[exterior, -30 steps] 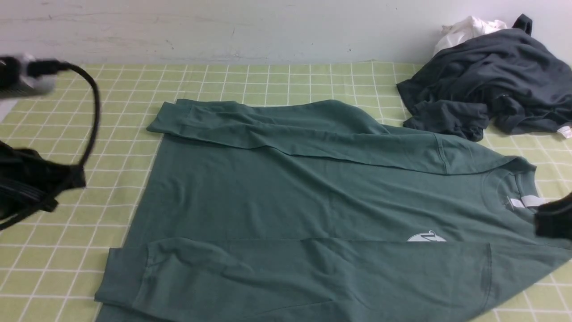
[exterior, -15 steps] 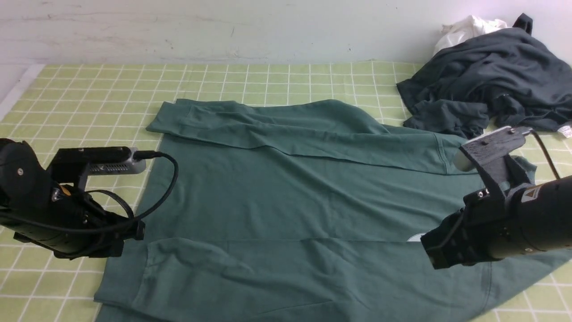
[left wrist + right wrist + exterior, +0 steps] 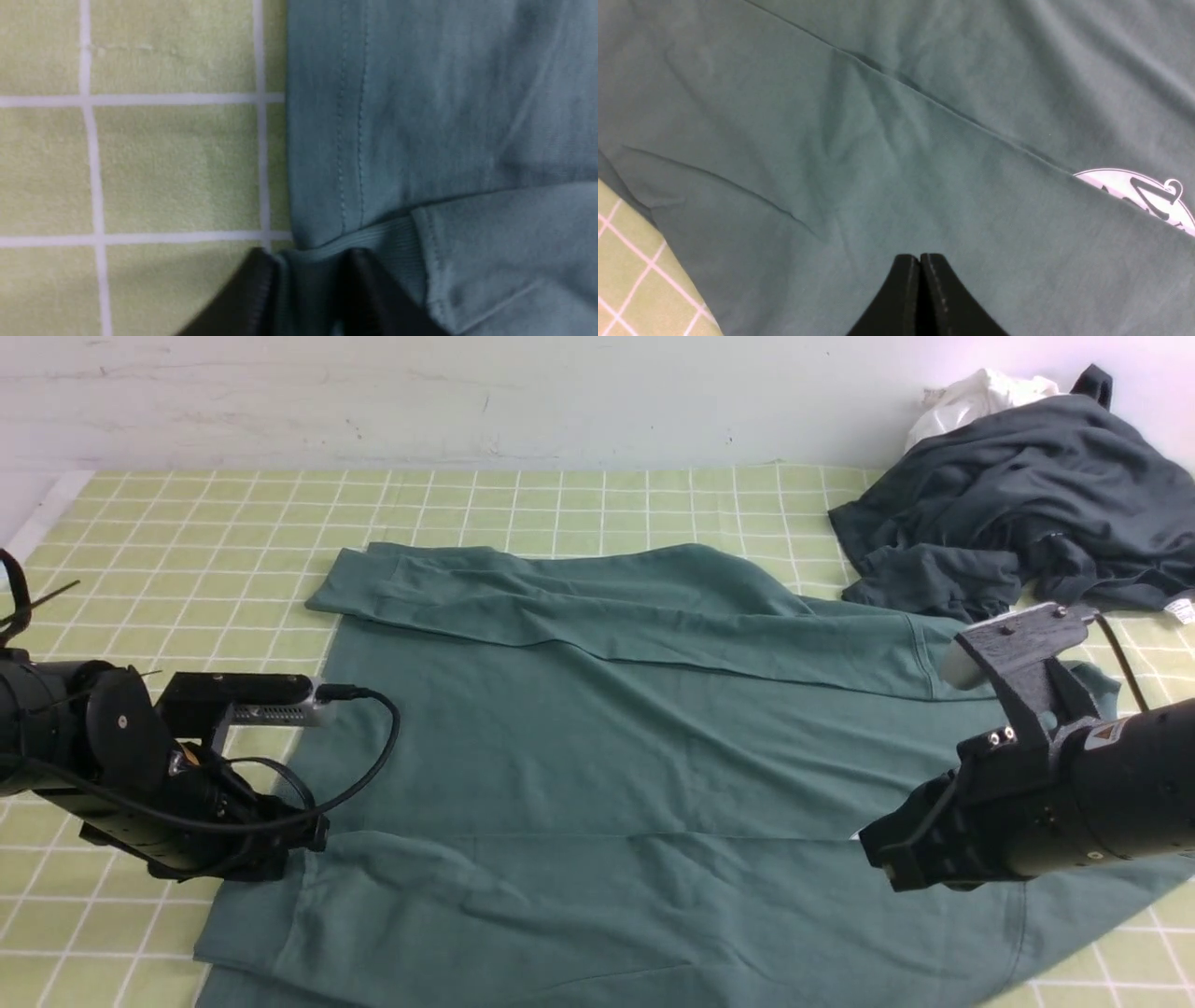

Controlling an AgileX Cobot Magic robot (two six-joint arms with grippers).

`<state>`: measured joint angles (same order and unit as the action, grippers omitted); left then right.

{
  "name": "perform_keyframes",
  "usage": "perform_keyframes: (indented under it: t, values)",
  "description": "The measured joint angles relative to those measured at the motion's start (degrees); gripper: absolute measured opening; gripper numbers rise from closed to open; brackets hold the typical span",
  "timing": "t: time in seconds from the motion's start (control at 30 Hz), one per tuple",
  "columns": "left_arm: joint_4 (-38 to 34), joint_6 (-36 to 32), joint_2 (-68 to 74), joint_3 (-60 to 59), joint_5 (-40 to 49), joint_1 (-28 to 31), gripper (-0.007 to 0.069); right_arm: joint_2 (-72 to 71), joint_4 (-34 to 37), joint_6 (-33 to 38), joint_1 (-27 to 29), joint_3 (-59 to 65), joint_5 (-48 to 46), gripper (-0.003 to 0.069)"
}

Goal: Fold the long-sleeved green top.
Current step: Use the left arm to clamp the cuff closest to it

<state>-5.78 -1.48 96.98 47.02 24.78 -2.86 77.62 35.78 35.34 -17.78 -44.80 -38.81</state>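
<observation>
Status: green long-sleeved top (image 3: 597,747) laid flat.
Obs: left gripper (image 3: 310,261) astride ribbed cuff (image 3: 373,235), grip unclear; right gripper (image 3: 920,259) clenched, empty; logo (image 3: 1143,196) beyond, half hidden.

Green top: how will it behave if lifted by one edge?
Likely floppy: the top lies flat with soft creases and folded-in sleeves, so a lifted edge should drape and drag the rest. Probably light, thin jersey by the stitched hem. Pushed, it would likely bunch on the checked cloth rather than slide whole.
</observation>
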Motion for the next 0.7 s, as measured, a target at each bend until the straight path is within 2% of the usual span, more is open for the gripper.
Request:
perform_keyframes:
  t: [0.07, 0.13, 0.53, 0.7]
  values:
    - [0.5, 0.0, -0.1, 0.7, 0.8, 0.0, 0.0063, 0.0, 0.1, 0.1, 0.0, 0.0, -0.1, -0.0011]
    - [0.9, 0.0, -0.9, 1.7, 2.3, 0.0, 0.0044, 0.0, 0.1, 0.2, 0.0, 0.0, -0.1, -0.0011]
    - [-0.5, 0.0, -4.7, 7.2, 9.1, 0.0, 0.0045, 0.0, 0.2, 0.2, 0.0, 0.0, -0.1, -0.0011]
    - [0.7, -0.2, -2.9, 7.3, 10.7, 0.0, 0.0116, 0.0, 0.2, 0.2, 0.0, 0.0, -0.1, -0.0011]
